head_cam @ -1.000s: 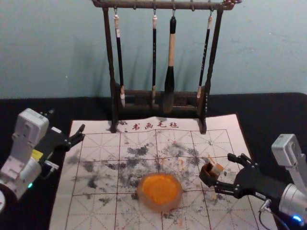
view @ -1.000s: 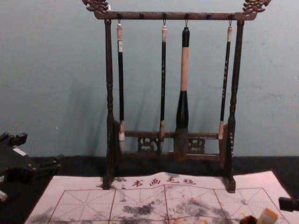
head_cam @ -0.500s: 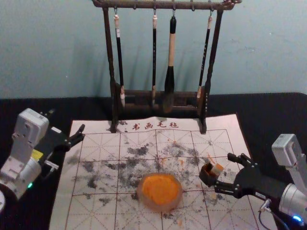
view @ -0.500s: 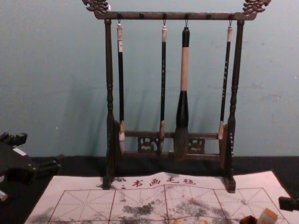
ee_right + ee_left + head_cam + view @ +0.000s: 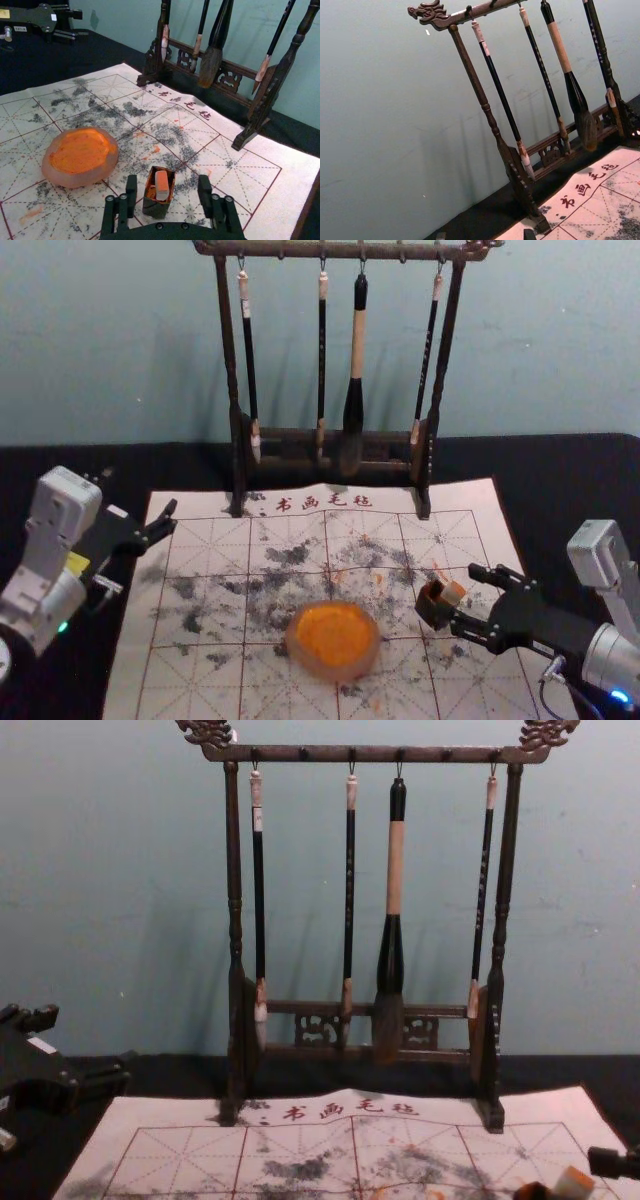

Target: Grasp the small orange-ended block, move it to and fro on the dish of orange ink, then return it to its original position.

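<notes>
My right gripper (image 5: pixel 167 183) is closing, empty and still partly open, near the orange-ended block (image 5: pixel 161 186) tilted in its dark square holder (image 5: pixel 156 208); I judge grasping comes next. My left gripper (image 5: pixel 140 491) hangs by the mat's (image 5: pixel 200 695) left edge.

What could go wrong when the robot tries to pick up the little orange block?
The block stands inside a small box, so the open right end effector might pinch or tip the box instead.

The ink dish holds wet-looking orange ink, so pressing too hard there could splash some onto the mat.
</notes>
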Robot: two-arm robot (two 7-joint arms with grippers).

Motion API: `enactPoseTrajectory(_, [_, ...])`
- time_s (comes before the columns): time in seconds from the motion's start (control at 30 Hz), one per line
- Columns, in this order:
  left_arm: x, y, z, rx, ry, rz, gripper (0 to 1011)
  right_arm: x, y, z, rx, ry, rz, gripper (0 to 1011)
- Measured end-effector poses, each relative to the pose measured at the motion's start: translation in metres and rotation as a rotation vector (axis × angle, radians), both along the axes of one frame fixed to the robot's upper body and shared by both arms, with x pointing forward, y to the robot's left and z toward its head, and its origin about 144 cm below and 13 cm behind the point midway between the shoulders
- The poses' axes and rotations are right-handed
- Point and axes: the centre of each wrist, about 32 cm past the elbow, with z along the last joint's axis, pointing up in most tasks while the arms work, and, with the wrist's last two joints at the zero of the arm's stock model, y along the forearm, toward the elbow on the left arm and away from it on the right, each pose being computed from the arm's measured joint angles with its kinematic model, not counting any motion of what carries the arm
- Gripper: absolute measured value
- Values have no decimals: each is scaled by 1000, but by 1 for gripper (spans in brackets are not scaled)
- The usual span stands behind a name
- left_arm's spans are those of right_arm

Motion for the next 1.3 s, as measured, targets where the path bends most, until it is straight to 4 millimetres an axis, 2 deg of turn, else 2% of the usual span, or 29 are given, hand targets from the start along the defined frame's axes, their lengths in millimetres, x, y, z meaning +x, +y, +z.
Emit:
enactPoseTrajectory(0.13, [0, 0, 0, 0, 0, 0, 1001, 0, 0, 0, 0, 0, 0, 626])
enactPoseTrajectory(0.17, [0, 0, 0, 0, 0, 0, 1002, 0, 0, 0, 0, 0, 0, 626])
enactPoseTrajectory(0.2, [0, 0, 0, 0, 0, 0, 1001, 0, 0, 0, 0, -1, 0, 568])
enactPoseTrajectory(0.47, [0, 0, 0, 0, 0, 0, 1001, 0, 0, 0, 0, -1, 0, 300])
enactPoseTrajectory(0.57, [0, 0, 0, 0, 0, 0, 1001, 0, 0, 0, 0, -1, 0, 242])
enactPoseTrajectory(0.6, [0, 0, 0, 0, 0, 0, 1001, 0, 0, 0, 0, -1, 0, 187])
enactPoseTrajectory(0.7, [0, 0, 0, 0, 0, 0, 1001, 0, 0, 0, 0, -1, 0, 103])
enactPoseTrajectory(1.3, [0, 0, 0, 0, 0, 0, 1001, 0, 0, 0, 0, -1, 0, 92])
